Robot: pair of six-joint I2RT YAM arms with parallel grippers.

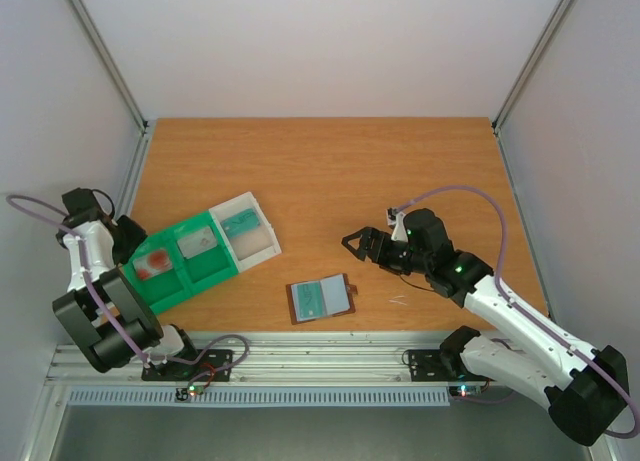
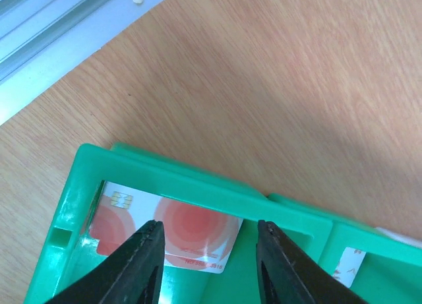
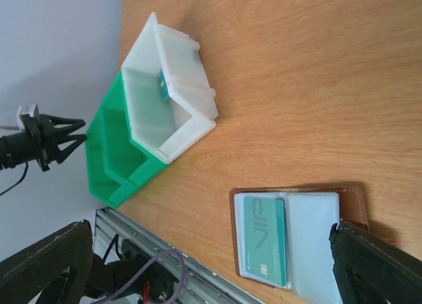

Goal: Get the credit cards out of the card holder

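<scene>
Card holder (image 1: 320, 299) lies open right of the green tray (image 1: 212, 267), by the worktop's (image 1: 330, 171) front edge, holding one teal card (image 3: 264, 238). Two cards (image 1: 152, 264) (image 1: 195, 243) lie in the tray, and a third card (image 1: 240, 221) is in the white box (image 1: 262, 243) adjoining it. Left tool (image 2: 210, 233) hangs parted over the tray's red-blotched card (image 2: 178, 225). Right tool (image 1: 360, 243) is spread wide, far right of the tray.

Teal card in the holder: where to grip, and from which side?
Its exposed edge, from above, I'd guess: the teal card lies flat in the open card holder, too thin for a side pinch. Which edge clears the pocket isn't visible. Right gripper stands open nearby.
</scene>
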